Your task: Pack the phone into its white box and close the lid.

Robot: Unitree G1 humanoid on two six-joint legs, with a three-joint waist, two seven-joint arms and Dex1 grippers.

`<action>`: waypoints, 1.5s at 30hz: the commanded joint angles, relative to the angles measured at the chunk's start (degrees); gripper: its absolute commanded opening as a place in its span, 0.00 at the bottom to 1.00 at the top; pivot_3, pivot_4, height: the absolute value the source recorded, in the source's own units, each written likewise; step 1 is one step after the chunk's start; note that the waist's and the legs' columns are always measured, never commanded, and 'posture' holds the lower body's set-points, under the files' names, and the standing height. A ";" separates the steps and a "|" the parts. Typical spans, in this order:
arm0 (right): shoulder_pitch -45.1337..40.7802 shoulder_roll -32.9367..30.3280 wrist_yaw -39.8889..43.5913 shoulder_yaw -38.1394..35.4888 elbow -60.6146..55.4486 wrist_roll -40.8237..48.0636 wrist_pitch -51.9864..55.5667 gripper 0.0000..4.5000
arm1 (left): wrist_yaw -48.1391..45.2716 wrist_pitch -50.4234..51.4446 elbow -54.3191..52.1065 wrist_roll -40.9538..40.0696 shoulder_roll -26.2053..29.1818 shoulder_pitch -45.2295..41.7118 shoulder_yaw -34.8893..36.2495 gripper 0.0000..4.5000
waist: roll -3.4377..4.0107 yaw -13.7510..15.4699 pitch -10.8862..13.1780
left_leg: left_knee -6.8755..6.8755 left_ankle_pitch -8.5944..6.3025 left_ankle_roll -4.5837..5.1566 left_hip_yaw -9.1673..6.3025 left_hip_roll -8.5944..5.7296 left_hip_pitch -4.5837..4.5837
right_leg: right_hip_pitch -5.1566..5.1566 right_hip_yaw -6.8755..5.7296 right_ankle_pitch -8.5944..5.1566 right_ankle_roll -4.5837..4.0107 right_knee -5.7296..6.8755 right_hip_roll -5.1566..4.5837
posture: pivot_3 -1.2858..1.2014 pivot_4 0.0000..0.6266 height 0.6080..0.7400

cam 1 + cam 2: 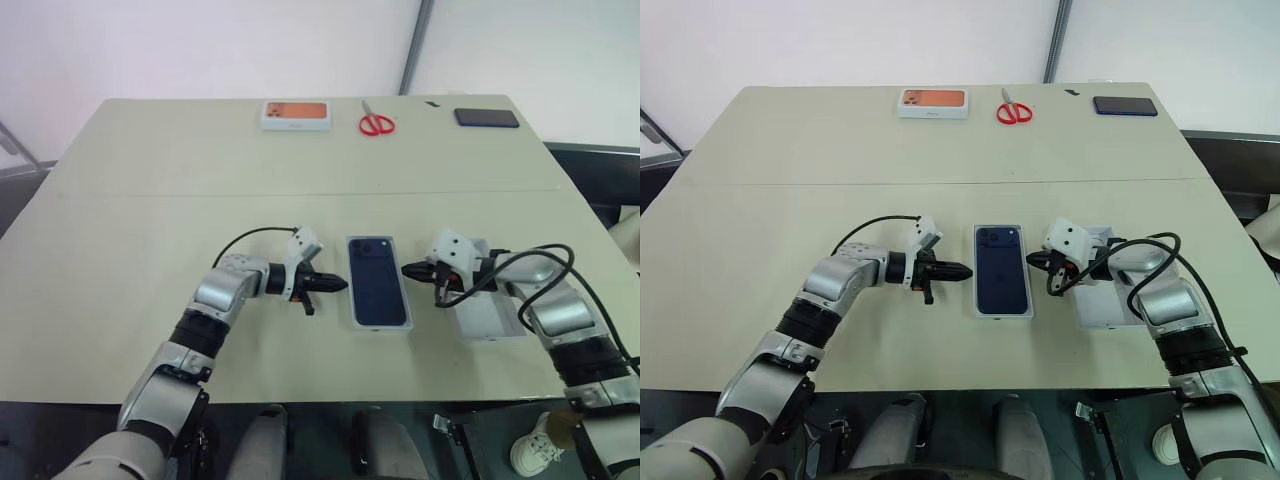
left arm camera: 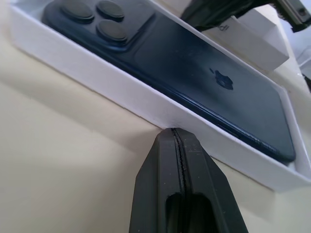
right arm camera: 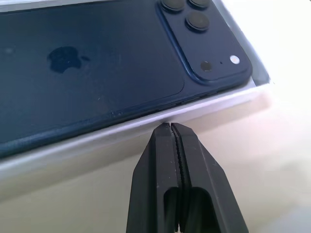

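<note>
Both grippers, left [image 1: 325, 284] and right [image 1: 412, 270], are pinched shut and empty, flanking the white box [image 1: 353, 300] where the phone [image 1: 378, 280] already lies. Nudging unevenly could skew the box; the lid [image 1: 487, 318] waits under the right arm.

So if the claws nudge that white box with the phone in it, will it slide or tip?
The white box is shallow and lies flat on the smooth table, so it would probably slide rather than tip. With the dark blue phone lying inside, it likely moves as one fairly weighty piece. Its thin walls may flex a little under a shut claw tip.
</note>
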 commanded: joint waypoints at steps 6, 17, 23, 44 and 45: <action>1.11 -0.11 1.35 -0.60 -2.56 1.16 0.21 0.01 | -0.39 -2.73 0.77 1.15 -1.86 -0.85 -1.00 0.00 | 0.00 -0.02 0.00 | 0.00 0.00 0.00 0.00 0.00 0.02 | 0.01 0.00 0.00 0.00 0.00 0.00 | 0.52 0.24 1.00; 2.44 -1.19 2.92 -0.78 -5.34 1.60 2.70 0.01 | -0.43 -2.92 0.16 0.73 -1.08 -0.40 0.67 0.00 | 0.00 -0.12 0.00 | 0.00 0.00 0.00 0.00 0.01 0.03 | 0.01 0.01 0.00 0.01 0.01 0.01 | 0.52 0.24 1.00; 1.19 -0.91 1.02 -1.06 -2.51 -0.59 -0.70 0.01 | 0.58 -3.55 -0.67 -0.10 -0.97 -0.65 2.60 0.00 | 0.00 -0.13 0.00 | 0.00 0.00 0.00 0.01 0.01 0.03 | 0.00 0.01 0.00 0.01 0.01 0.01 | 0.52 0.24 1.00; 0.22 -5.26 1.68 -3.35 2.22 -1.13 -4.24 0.01 | 5.17 -6.27 -9.24 -4.11 6.67 3.18 13.43 0.00 | 0.00 -0.18 0.00 | 0.02 0.00 0.00 0.02 0.05 0.03 | -0.02 0.02 0.01 0.01 0.03 0.02 | 0.52 0.24 1.00; 0.59 -5.59 1.96 -3.53 1.78 -0.82 -4.02 0.01 | 5.09 -6.14 -9.85 -4.46 7.25 3.61 13.87 0.00 | 0.00 -0.23 0.00 | 0.01 0.00 0.00 0.02 0.05 0.03 | -0.01 0.02 0.01 0.01 0.03 0.03 | 0.52 0.24 1.00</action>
